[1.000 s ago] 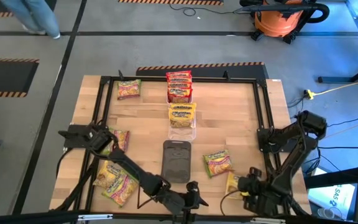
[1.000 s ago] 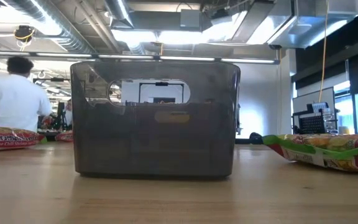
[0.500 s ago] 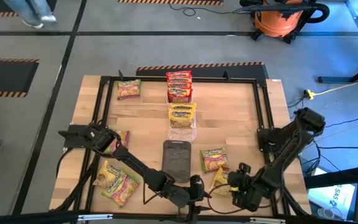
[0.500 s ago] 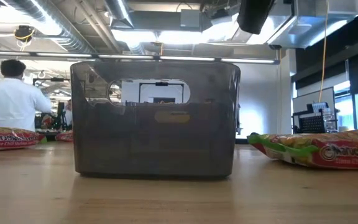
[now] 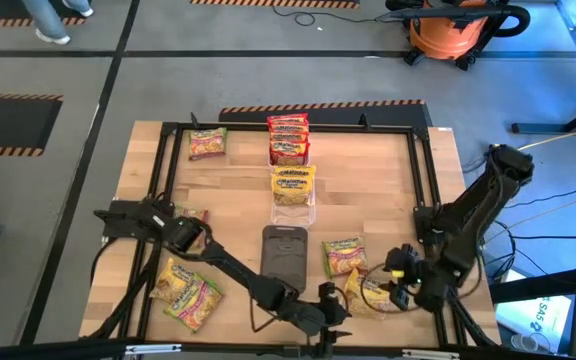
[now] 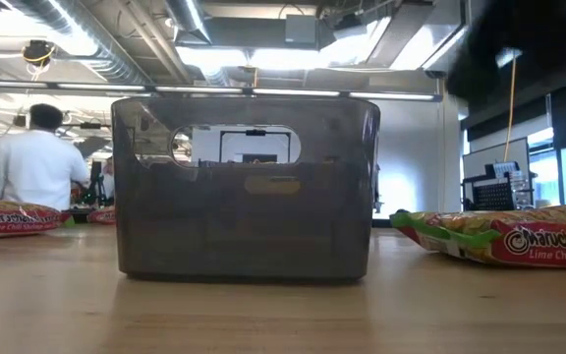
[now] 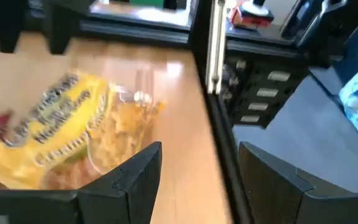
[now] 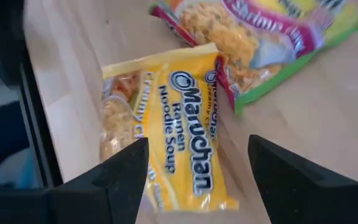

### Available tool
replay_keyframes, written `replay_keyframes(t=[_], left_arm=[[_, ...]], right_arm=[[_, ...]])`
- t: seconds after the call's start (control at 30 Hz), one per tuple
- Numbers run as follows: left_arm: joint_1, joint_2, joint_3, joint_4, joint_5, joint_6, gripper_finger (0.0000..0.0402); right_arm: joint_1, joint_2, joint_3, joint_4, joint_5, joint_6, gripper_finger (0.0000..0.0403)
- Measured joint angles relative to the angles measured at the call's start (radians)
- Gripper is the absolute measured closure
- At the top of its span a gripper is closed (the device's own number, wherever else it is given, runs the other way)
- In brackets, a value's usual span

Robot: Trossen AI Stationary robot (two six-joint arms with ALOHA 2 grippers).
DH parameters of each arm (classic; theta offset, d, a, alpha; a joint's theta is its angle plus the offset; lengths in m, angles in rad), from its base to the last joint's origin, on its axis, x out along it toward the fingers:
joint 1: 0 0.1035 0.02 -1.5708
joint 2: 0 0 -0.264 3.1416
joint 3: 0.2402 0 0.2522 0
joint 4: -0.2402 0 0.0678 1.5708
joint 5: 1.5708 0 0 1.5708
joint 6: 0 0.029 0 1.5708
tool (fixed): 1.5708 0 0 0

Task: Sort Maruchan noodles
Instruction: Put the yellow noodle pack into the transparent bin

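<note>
Yellow packet (image 8: 166,137) flat on tabletop (image 5: 388,200), near front right corner, one corner resting on edge of green-and-pink packet (image 8: 272,37). Right gripper (image 8: 197,177) directly above it, fingers wide, empty, straddling packet's long axis. Left gripper (image 7: 197,177) also near, wide, empty; right better placed.

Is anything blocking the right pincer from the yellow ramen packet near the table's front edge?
Nothing visible does. The right pincer is open, and the yellow crinkly plastic ramen packet lies flat on the wooden table right in front of it, one corner resting on the edge of a green-and-pink packet.
</note>
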State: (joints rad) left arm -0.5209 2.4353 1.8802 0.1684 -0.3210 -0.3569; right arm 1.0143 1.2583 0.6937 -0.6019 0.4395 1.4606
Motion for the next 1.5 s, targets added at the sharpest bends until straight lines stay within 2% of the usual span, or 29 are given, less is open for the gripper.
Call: replay_keyframes(t=[0.13,0.27,0.5,0.7,1.23,1.37,1.5], left_arm=[[0.017,0.049,0.021,0.027,0.029,0.0,0.0194],[0.036,0.076,0.022,0.024,0.046,-0.007,0.0194],[0.05,0.097,0.022,0.02,0.062,-0.028,0.0194],[0.052,0.108,0.021,0.006,0.06,-0.029,0.0194],[0.08,0.141,0.024,0.001,0.064,-0.054,0.0194],[0.084,0.142,0.023,-0.001,0.05,-0.055,0.0194],[0.083,0.139,0.022,-0.002,0.03,-0.046,0.0194]], right_arm=[[-0.028,-0.038,-0.143,0.205,-0.026,0.001,0.015],[-0.068,-0.039,-0.224,0.33,-0.086,-0.005,0.0145],[-0.108,-0.039,-0.307,0.529,-0.171,-0.048,0.0095],[-0.107,-0.013,-0.323,0.557,-0.191,-0.027,0.008],[-0.107,0.11,-0.324,0.817,-0.231,-0.047,0.0115],[-0.107,0.146,-0.324,0.907,-0.224,-0.047,0.0137],[-0.104,0.174,-0.317,0.96,-0.213,-0.077,0.0174]])
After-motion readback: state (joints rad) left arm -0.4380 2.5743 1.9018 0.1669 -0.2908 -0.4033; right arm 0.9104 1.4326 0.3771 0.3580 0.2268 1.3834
